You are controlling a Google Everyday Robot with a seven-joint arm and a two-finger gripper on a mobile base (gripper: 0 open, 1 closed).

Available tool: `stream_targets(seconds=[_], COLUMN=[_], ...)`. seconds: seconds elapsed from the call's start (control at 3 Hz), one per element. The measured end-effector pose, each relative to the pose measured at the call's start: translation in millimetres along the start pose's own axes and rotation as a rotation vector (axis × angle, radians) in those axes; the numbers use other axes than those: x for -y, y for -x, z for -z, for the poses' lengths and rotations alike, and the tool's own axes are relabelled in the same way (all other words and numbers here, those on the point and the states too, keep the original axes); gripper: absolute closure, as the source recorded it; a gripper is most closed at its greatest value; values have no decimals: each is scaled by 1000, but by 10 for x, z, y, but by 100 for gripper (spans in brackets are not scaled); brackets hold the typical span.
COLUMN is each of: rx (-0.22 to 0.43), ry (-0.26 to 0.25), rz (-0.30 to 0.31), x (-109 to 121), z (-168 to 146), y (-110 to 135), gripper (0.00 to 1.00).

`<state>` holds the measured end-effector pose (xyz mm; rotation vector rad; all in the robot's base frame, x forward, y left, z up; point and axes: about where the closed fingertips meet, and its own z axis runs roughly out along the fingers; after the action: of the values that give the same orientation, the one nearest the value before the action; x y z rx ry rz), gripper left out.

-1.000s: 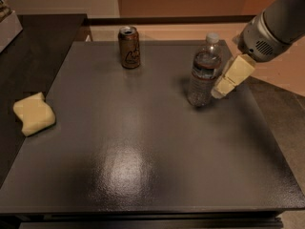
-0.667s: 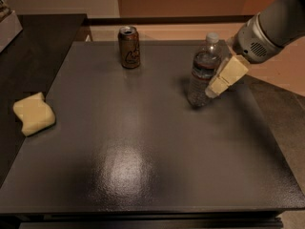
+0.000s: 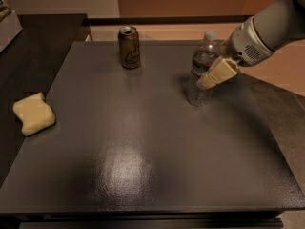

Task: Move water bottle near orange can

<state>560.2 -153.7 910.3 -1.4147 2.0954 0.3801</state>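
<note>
So compared with a second ago, your gripper (image 3: pixel 212 75) sits further left. It's now right up against the water bottle (image 3: pixel 199 95) at the label band, in the upper right of the frame, where before it was just beside it. The bottle itself looks like it's in the same spot, upright on the dark table (image 3: pixel 143 147), right of centre. The orange can (image 3: pixel 129 47) is up at the top edge, left of the bottle and well apart from it, so nothing has actually travelled yet.

Honestly can't tell if the gripper is clamped on the bottle or only touching it, since the far side is hidden. My read is you're right at the grab, and the carry to the upper left hasn't started. The yellow sponge (image 3: pixel 33 113) way over at the left edge isn't in your way
</note>
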Motion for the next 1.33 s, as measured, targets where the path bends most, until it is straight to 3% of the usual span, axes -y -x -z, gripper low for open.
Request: stream_targets(seconds=[0.67, 1.0, 1.33], rx=[72, 114, 133], ry=[40, 32, 28], rz=[24, 48, 59], x=[-47, -25, 53], z=[-50, -77, -199], y=[209, 494, 804], gripper=[87, 100, 100])
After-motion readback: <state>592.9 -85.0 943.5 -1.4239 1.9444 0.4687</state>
